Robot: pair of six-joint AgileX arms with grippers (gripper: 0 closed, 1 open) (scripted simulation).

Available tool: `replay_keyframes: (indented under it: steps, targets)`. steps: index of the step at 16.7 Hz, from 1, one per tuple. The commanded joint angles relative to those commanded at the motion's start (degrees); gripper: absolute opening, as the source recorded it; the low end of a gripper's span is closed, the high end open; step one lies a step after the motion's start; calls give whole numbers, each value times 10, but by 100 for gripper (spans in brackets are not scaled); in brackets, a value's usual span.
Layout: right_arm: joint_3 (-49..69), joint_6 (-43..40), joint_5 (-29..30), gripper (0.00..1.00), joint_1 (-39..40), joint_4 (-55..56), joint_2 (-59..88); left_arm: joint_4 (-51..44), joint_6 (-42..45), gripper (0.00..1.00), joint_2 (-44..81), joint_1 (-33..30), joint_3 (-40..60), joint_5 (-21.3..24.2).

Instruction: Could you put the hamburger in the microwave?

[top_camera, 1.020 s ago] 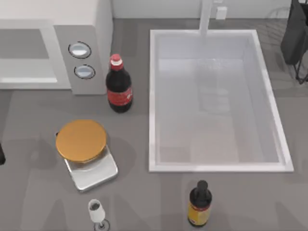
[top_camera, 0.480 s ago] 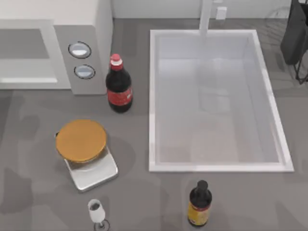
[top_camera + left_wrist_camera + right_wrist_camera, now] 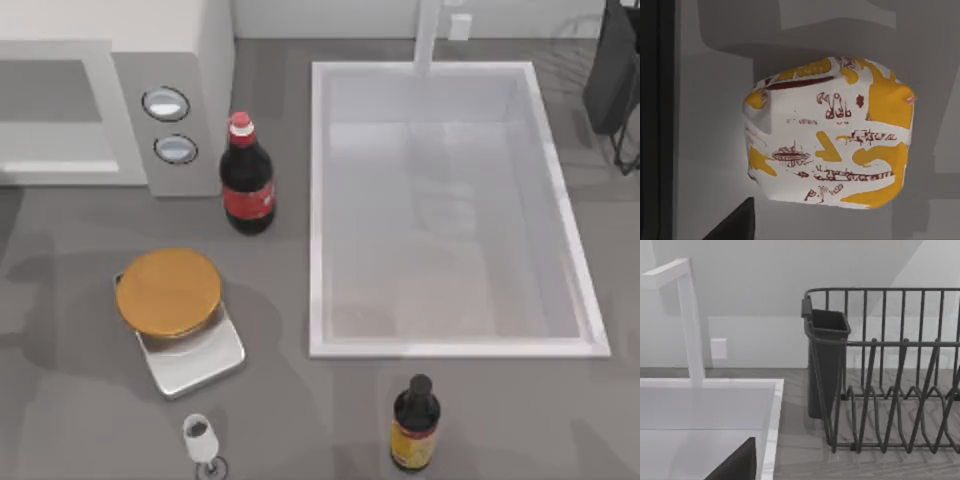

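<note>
Since one second ago, the dark piece of arm at the left edge of the top view is gone and the soft shadows on the left part of the table (image 3: 80, 420) have shifted; the things on it lie as before. One hamburger (image 3: 830, 132) lies on the grey surface directly below the left gripper (image 3: 735, 225), close to it. It is wrapped in white paper with orange-yellow patches and dark red print that cannot be read. Whether this gripper is wide or narrow, I cannot tell. The right gripper (image 3: 735, 460) faces the far corner of the one white sink (image 3: 318, 200). One white faucet (image 3: 690, 320) and one dark wire dish rack (image 3: 890, 390) with one dark cutlery holder (image 3: 826, 365) stand ahead of it; its state also I cannot tell. There is one microwave (image 3: 110, 100) with two round silver dials. There are two bottles: a cola bottle (image 3: 246, 188) with red cap and red label just beside the microwave, and a dark bottle (image 3: 415, 425) with yellow label. The writing on both labels is not readable. One kitchen scale (image 3: 168, 292) with an orange disc and one small white cup (image 3: 200, 438) stand near each other.
</note>
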Motion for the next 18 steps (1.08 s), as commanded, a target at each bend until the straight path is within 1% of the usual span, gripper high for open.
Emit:
replay_keyframes:
  steps: [2,6,7,9,13,18]
  targets:
    - [0,0,0,100,0,0,0,-14,2,100,24,4,18,0]
    - [0,0,0,100,0,0,0,-16,2,100,28,5,21,0]
    - [0,0,0,100,0,0,0,-20,2,100,13,-25,3,4]
    - [0,0,0,100,0,0,0,-17,-1,100,12,-19,2,3]
    - [0,0,0,100,0,0,0,9,2,100,15,6,-15,0]
    - [0,0,0,100,0,0,0,68,17,100,45,20,-46,0]
